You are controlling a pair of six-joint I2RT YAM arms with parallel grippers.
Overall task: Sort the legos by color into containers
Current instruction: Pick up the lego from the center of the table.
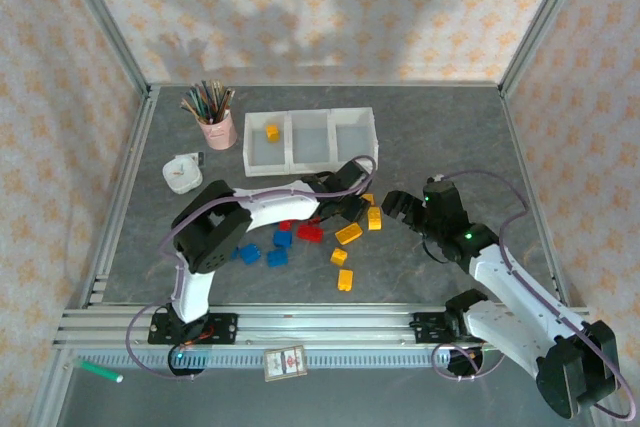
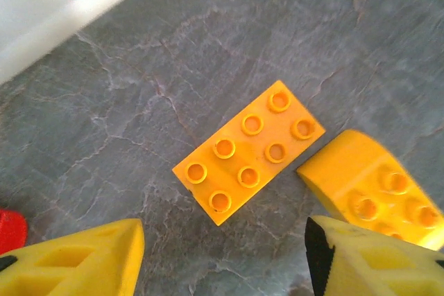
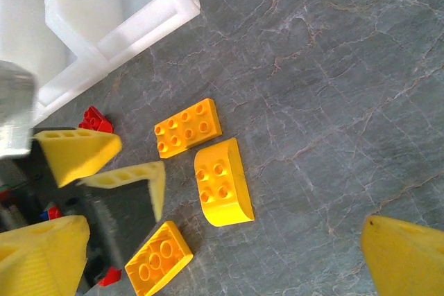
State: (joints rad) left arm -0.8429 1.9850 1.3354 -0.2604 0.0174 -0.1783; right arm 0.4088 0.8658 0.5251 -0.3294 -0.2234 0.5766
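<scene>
Three joined white containers [image 1: 310, 140] stand at the back, with one yellow lego [image 1: 272, 132] in the left bin. My left gripper [image 2: 225, 261] is open and hovers just short of a flat yellow eight-stud lego [image 2: 250, 152]; a curved yellow lego [image 2: 371, 192] lies beside its right finger [image 2: 368, 261]. From above, the left gripper [image 1: 350, 205] sits among the loose bricks. My right gripper [image 1: 397, 205] is open and empty. Its wrist view takes in the flat lego [image 3: 187, 127], the curved lego [image 3: 222, 181], an upside-down yellow lego [image 3: 158, 258] and the left gripper's fingers [image 3: 76, 154].
Red legos [image 1: 310, 232], blue legos [image 1: 277, 257] and two more yellow legos [image 1: 345, 279] lie in front of the bins. A pink cup of pencils [image 1: 217, 127] and a small white object [image 1: 183, 173] stand at the back left. The bin corner [image 3: 104, 12] is close to the bricks.
</scene>
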